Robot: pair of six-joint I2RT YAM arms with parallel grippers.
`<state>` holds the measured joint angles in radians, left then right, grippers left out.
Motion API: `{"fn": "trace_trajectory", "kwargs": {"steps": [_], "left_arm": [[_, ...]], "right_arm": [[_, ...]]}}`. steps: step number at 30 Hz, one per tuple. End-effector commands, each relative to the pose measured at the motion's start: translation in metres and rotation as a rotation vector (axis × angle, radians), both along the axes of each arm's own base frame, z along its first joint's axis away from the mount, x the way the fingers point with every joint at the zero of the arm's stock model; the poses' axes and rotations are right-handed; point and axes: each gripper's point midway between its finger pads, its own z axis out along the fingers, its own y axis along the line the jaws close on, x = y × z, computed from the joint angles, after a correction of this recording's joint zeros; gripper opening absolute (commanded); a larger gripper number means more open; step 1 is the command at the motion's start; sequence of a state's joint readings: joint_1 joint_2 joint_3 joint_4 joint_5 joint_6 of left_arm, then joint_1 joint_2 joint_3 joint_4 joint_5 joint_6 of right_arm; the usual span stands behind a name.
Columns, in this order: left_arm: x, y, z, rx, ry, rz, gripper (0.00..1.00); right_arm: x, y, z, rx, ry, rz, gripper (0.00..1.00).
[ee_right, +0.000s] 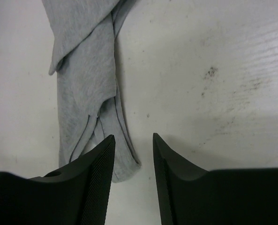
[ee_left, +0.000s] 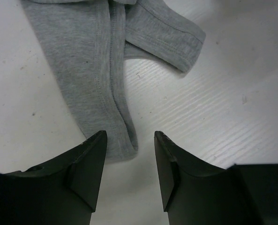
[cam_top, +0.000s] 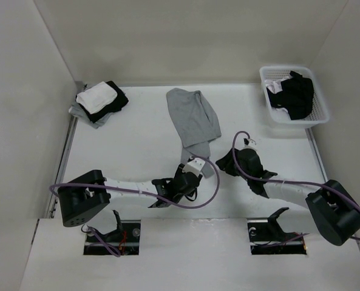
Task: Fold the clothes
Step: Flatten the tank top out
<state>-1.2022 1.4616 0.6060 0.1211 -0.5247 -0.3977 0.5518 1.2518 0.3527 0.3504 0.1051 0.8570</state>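
On table (cam_top: 125, 151), tank top (cam_top: 195, 118) bunched; left hand (ee_left: 130, 136), right hand (ee_right: 134, 138) spread, empty.

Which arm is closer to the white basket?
Right. The right fingers sit left of the basket and nearer the robot; the left fingers lie farther left, at the grey tank top's near end.

Ahead of the left jaws, the top (ee_left: 82, 70) runs off the view's far edge, its strap end partly behind one jaw tip. The right jaws likewise cover its near end. From above, the left arm (cam_top: 186, 179) partly hides that end.
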Motion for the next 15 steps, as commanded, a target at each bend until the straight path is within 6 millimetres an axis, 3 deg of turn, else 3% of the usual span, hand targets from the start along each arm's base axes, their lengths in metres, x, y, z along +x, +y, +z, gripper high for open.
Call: {"fn": "trace_trajectory", "kwargs": {"steps": [1,10,15], "left_arm": [[0.008,-0.003,0.012,0.037,-0.039,0.009,0.43],[0.001,-0.005,-0.008,0.086,0.002,-0.021,0.36],[0.002,-0.003,-0.017,0.117,0.013,-0.015,0.20]], "right_arm": [[-0.007,0.017,0.008,0.045,-0.020,0.053,0.44],[-0.021,0.035,-0.010,0.061,0.050,0.143,0.47],[-0.024,0.037,-0.023,0.068,0.096,0.135,0.45]]}}
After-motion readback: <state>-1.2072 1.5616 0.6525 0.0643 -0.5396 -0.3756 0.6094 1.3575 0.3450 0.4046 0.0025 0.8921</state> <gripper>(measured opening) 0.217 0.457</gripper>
